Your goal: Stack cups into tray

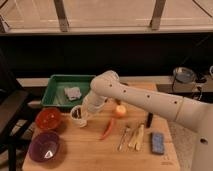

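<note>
At the wooden worktop, near its left half, the white cup is seen with its dark inside showing, outside the green tray and just off the tray's front rim at about 5 o'clock from the tray's middle. The pincer is at the cup's right side, at the end of the white arm that reaches in from 3 o'clock. I cannot tell whether the pincer is open, closed or gripping the cup.

Inside the tray a small grey object lies right of centre. At 9 o'clock from the cup sits the orange bowl, and at 7 o'clock the purple bowl, near the front edge. A red chilli lies at 4 o'clock from the cup, and a small yellow-orange fruit at 3 o'clock. Further right lie some pale utensils and a flat blue object.
</note>
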